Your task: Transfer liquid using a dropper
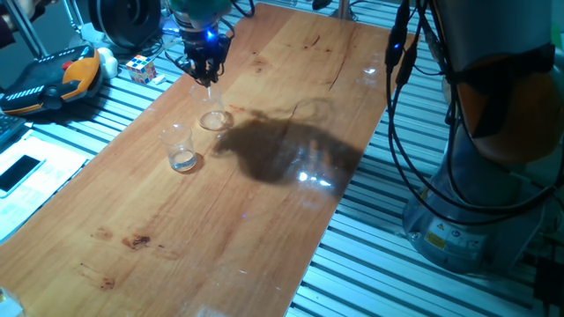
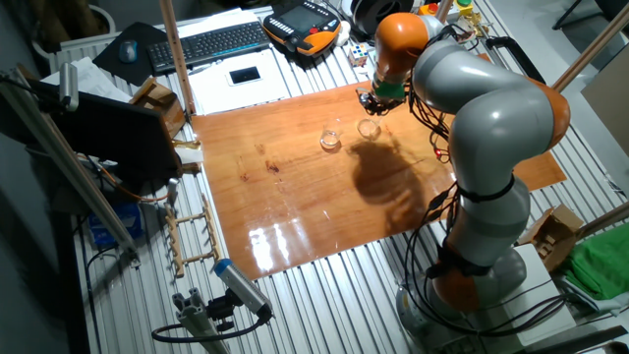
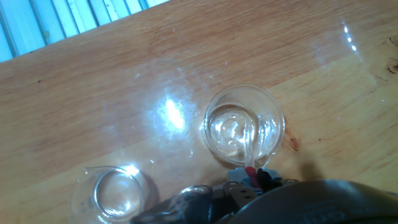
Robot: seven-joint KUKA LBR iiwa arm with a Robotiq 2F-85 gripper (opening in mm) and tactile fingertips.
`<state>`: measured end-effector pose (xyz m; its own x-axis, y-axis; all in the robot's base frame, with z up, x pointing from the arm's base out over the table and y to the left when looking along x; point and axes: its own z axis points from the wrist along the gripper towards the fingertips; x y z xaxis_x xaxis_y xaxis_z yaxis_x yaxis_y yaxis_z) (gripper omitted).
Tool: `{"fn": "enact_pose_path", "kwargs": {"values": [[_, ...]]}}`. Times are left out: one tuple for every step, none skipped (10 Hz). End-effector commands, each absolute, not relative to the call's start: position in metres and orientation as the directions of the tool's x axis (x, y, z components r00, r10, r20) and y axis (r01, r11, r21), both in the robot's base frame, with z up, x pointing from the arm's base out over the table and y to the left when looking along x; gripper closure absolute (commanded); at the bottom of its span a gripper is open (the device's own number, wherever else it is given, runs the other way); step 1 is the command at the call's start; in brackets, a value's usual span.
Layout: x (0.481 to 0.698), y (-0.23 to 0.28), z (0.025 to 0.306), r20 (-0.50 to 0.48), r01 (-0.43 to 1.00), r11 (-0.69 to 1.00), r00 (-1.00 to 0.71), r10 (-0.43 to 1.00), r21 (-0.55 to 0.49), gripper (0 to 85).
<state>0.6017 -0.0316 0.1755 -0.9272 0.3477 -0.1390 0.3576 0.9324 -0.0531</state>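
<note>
Above the glass beaker (image 3: pixel 244 126), the gripper (image 3: pixel 252 177) is clamped on the dropper (image 3: pixel 249 146), held upright with its tip above the liquid (image 3: pixel 230 134), the tumbler (image 3: pixel 112 194) standing nearby.

A large robot arm (image 2: pixel 491 128) built of rounded, glossy silver-grey segments, with bright orange bands at the joints and an orange cap near the wrist. Its wide cylindrical grey base (image 1: pixel 476 220) carries a small yellow warning label low on the side, and several black cables (image 1: pixel 414 132) hang in loops alongside the body. The gripper (image 1: pixel 204 69) is small, dark and boxy, with a blue light glowing just above it and a teal collar at the wrist; in the hand view its underside shows as a blurred grey and black housing.
</note>
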Motion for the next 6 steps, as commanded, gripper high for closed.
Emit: {"fn": "enact_pose_path", "kwargs": {"values": [[0.603,-0.032,0.173,-0.137,0.356,0.933,-0.928,0.346,-0.05,66.7],[0.604,-0.033,0.168,-0.136,0.353,0.934,-0.929,0.344,-0.046,66.7],[0.606,-0.035,0.163,-0.133,0.35,0.936,-0.93,0.342,-0.041,66.7],[0.607,-0.036,0.159,-0.13,0.35,0.936,-0.93,0.343,-0.039,66.7],[0.608,-0.037,0.155,-0.124,0.349,0.937,-0.931,0.343,-0.032,66.3],[0.609,-0.039,0.151,-0.119,0.348,0.937,-0.932,0.342,-0.029,66.3]]}}
